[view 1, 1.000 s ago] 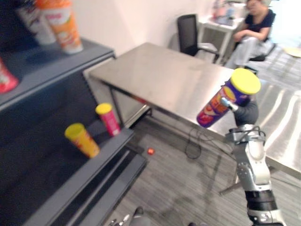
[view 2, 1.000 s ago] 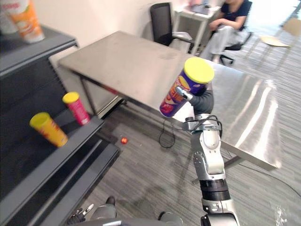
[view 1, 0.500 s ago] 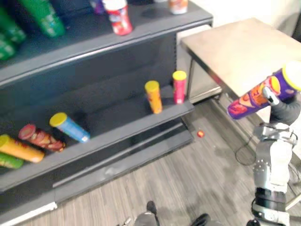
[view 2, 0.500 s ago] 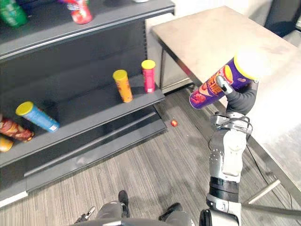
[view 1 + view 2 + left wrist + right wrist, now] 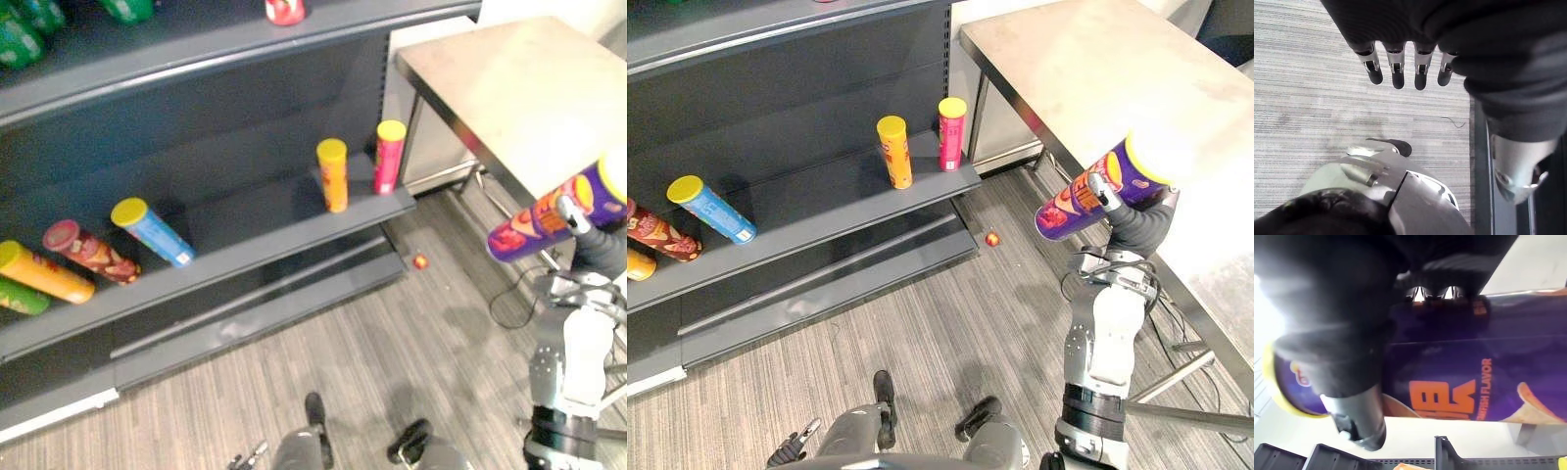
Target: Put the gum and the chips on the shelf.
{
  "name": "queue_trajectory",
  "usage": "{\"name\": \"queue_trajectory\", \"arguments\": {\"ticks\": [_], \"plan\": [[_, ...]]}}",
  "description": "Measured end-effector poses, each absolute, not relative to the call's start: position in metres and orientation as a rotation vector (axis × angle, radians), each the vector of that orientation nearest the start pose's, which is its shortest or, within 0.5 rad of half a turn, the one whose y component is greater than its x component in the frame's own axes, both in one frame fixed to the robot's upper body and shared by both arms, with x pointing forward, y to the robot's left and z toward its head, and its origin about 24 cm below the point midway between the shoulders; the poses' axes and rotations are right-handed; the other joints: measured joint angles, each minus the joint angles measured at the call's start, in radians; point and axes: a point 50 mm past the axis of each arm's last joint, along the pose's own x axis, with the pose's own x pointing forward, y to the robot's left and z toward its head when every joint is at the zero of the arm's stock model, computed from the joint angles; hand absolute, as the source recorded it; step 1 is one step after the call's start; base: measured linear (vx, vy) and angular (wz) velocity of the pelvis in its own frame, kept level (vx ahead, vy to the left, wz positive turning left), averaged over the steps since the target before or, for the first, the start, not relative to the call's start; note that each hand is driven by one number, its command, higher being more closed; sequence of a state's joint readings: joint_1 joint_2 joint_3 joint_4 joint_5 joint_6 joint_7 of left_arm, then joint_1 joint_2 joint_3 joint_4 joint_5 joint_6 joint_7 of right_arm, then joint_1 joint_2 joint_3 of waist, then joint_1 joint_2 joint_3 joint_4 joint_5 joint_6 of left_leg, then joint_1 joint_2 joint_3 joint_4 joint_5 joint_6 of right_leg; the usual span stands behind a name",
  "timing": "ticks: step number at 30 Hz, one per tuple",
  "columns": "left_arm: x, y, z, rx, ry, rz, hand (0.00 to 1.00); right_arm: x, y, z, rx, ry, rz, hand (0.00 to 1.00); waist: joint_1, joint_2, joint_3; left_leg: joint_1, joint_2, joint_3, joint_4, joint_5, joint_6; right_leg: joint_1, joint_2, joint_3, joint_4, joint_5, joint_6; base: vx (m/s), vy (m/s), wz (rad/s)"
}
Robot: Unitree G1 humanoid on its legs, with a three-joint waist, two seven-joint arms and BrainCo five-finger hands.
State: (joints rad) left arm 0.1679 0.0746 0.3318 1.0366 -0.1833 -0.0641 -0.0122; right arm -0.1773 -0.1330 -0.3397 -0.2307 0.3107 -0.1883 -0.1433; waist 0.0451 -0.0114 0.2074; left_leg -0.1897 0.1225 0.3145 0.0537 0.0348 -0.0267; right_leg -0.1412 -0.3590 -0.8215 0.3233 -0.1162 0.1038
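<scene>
One purple chips can (image 5: 1073, 206) is clasped, tilted, by the right hand (image 5: 1138, 225); the left hand (image 5: 1397, 68) hangs relaxed. Stand it upright on a bare part of the shelf (image 5: 823, 209).

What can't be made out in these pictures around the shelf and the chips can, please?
Purple chips can: lid end cut off by the left eye view's right edge.
Small red thing on the floor: too small to identify in either eye view.
Green containers on the top shelf: cut by the left eye view's top edge.
</scene>
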Motion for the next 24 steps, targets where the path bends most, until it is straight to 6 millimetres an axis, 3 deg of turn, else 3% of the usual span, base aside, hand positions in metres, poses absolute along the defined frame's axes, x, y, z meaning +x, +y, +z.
{"name": "queue_trajectory", "arguments": {"ticks": [7,11,12,15,16,17,18,19,20,24], "plan": [[0.067,0.225,-0.160,-0.257,1.044,0.491,0.00,0.253,-0.237,0.159,0.193,-0.617,-0.341,1.00,0.000,-0.001,0.000,-0.003,0.015,0.001,-0.035,0.032,-0.019,-0.012,0.040,0.001,-0.034,0.024,-0.034,0.08,-0.021,-0.04],[0.072,0.226,-0.158,-0.265,1.020,0.495,0.00,0.260,-0.220,0.157,0.201,-0.595,-0.251,1.00,0.016,-0.004,0.002,-0.032,0.033,-0.013,0.032,-0.004,-0.024,-0.005,0.048,0.001,-0.044,0.030,-0.041,0.11,0.007,0.11],[0.075,0.222,-0.158,-0.277,1.012,0.478,0.00,0.269,-0.199,0.148,0.203,-0.538,-0.156,1.00,0.042,-0.008,0.007,-0.036,0.044,-0.038,0.132,-0.093,-0.020,0.042,0.024,0.002,0.008,0.032,-0.038,0.09,0.124,0.40],[0.080,0.223,-0.155,-0.249,0.985,0.454,0.00,0.271,-0.181,0.148,0.178,-0.535,-0.056,1.00,0.044,-0.009,0.008,-0.021,0.022,-0.086,0.160,-0.130,0.001,0.019,-0.068,0.022,0.205,0.084,-0.055,0.10,0.191,0.55],[0.079,0.223,-0.155,-0.247,0.986,0.453,0.00,0.274,-0.174,0.151,0.171,-0.543,-0.022,1.00,0.052,-0.011,0.012,-0.017,-0.004,-0.104,0.159,-0.136,0.012,-0.015,-0.094,0.095,0.271,0.126,-0.142,0.09,0.213,0.39],[0.078,0.222,-0.156,-0.244,0.991,0.446,0.00,0.274,-0.172,0.152,0.169,-0.545,-0.009,1.00,0.047,-0.009,0.019,-0.011,-0.017,-0.115,0.160,-0.137,0.025,-0.045,-0.105,0.171,0.327,0.159,-0.195,0.10,0.203,0.62],[0.077,0.223,-0.156,-0.223,0.999,0.441,0.00,0.274,-0.170,0.149,0.170,-0.534,0.001,1.00,0.032,0.003,0.032,0.016,-0.039,-0.165,0.164,-0.141,0.044,-0.124,-0.074,0.386,0.418,0.172,-0.184,0.08,0.096,0.90],[0.078,0.222,-0.155,-0.212,0.998,0.433,0.00,0.273,-0.170,0.145,0.169,-0.520,0.004,1.00,0.023,0.019,0.040,0.023,-0.033,-0.206,0.163,-0.145,0.050,-0.139,-0.011,0.501,0.391,0.082,-0.105,0.14,0.043,1.23],[0.080,0.225,-0.154,-0.199,0.991,0.439,0.00,0.272,-0.169,0.144,0.168,-0.515,0.013,1.00,0.018,0.016,0.039,0.027,-0.044,-0.241,0.158,-0.145,0.050,-0.147,0.053,0.570,0.296,0.024,-0.088,0.08,-0.009,0.99],[0.078,0.232,-0.154,-0.170,0.993,0.469,0.00,0.272,-0.166,0.143,0.172,-0.513,0.022,1.00,0.022,-0.018,0.043,0.017,-0.115,-0.319,0.200,-0.162,0.034,-0.148,0.103,0.653,-0.028,0.073,-0.013,0.13,-0.042,0.91]]}}
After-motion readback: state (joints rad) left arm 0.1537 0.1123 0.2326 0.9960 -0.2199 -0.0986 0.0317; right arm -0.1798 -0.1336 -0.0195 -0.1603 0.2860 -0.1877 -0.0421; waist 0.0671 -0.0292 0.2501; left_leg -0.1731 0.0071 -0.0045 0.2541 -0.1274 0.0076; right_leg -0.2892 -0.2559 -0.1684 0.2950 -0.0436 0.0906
